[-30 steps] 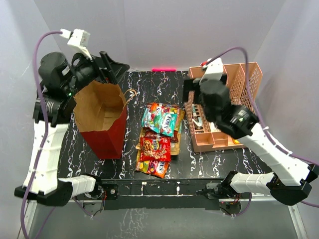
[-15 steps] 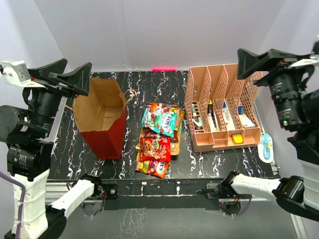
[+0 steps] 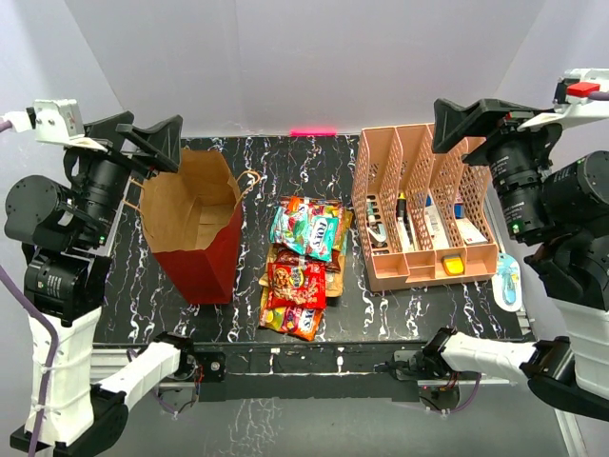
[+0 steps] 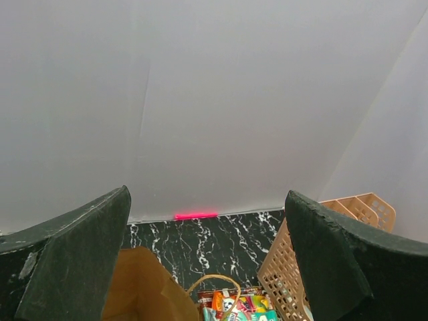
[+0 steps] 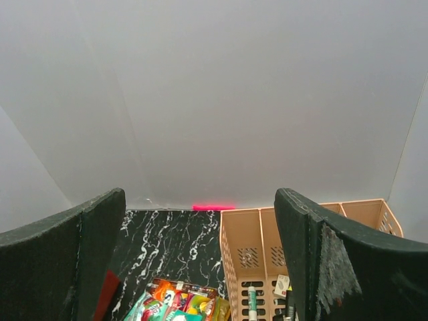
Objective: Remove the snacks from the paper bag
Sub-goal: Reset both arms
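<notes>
The paper bag (image 3: 195, 228) stands upright at the left of the table, red outside, brown inside, its mouth open; I see no packet inside it. Its brown rim (image 4: 137, 287) and cord handle (image 4: 215, 286) show in the left wrist view. Several snacks (image 3: 303, 257) lie in a pile on the table between the bag and the organiser; they also show in the left wrist view (image 4: 241, 309) and the right wrist view (image 5: 180, 304). My left gripper (image 3: 133, 141) is open and empty, raised high above the bag's left side. My right gripper (image 3: 476, 114) is open and empty, raised high above the organiser.
A pink mesh desk organiser (image 3: 423, 205) with pens and stationery stands at the right, also in the right wrist view (image 5: 267, 247). A small teal item (image 3: 507, 281) lies by its right side. A pink strip (image 3: 313, 131) marks the table's back edge. White walls enclose the table.
Both arms have risen from over the bag and the organiser to higher positions at the sides. The bag and the snack pile have not moved.
</notes>
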Motion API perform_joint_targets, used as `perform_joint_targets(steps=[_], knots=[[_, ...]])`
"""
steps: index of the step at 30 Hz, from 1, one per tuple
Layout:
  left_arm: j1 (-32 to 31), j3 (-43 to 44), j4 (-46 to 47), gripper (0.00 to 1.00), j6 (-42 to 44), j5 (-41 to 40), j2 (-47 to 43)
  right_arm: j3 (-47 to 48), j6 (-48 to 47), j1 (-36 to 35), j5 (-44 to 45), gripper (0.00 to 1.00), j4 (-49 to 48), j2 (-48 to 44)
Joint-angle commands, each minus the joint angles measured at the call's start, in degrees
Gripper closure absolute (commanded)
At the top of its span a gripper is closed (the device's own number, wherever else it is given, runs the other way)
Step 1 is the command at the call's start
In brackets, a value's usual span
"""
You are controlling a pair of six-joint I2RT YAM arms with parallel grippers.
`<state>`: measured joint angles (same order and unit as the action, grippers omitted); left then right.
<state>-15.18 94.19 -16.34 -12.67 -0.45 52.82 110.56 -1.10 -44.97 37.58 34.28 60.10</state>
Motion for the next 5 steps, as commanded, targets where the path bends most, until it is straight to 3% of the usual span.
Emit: perform_joint_targets(steps=[1, 5], knots=[[0.0, 1.4, 0.7, 0.02, 1.8, -0.6, -0.4, -0.2, -0.3, 0.0, -0.7, 0.02, -2.1, 0.2], [0.0, 1.2, 1.3, 0.02, 2.2, 0.2, 0.0, -1.0, -0.2, 0.1, -0.5, 0.02, -2.0, -0.4]])
